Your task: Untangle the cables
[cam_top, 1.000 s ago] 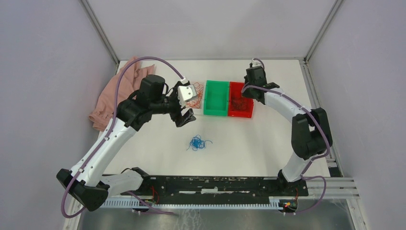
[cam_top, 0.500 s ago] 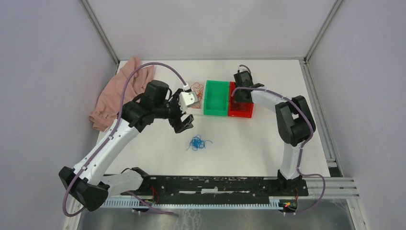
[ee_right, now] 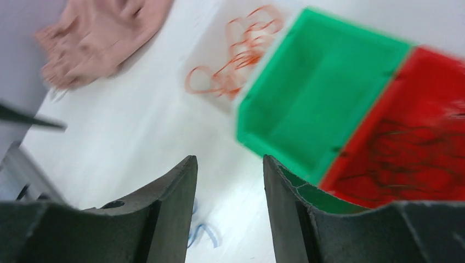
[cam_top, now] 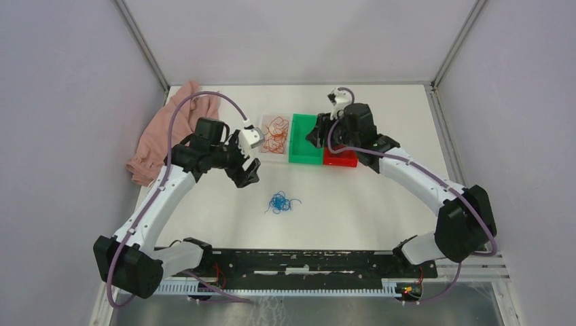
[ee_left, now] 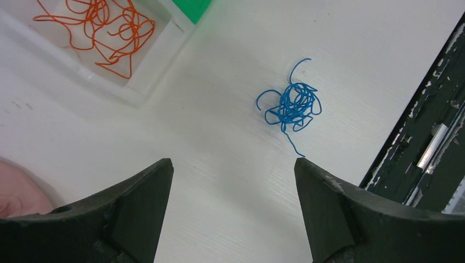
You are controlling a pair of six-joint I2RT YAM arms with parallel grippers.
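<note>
A blue tangle of cables [cam_top: 280,202] lies loose on the white table, and it also shows in the left wrist view as the blue cables [ee_left: 292,107]. Orange cables [cam_top: 275,130] fill a clear tray [ee_left: 159,60]. Dark cables [ee_right: 411,148] lie in the red bin [ee_right: 422,98]. My left gripper [cam_top: 248,171] hangs left of the blue tangle, open and empty [ee_left: 233,164]. My right gripper [cam_top: 314,136] hovers over the green bin [cam_top: 304,146], its jaws apart with nothing between them [ee_right: 229,159].
A pink cloth [cam_top: 170,132] lies bunched at the table's back left. The green bin [ee_right: 323,93] holds nothing visible and touches the red bin [cam_top: 343,160]. A black rail [ee_left: 427,137] runs along the near table edge.
The right arm has swung left from above the red bin to above the green bin, and its jaws have widened. The left gripper has drawn back left, uncovering the orange tray.
</note>
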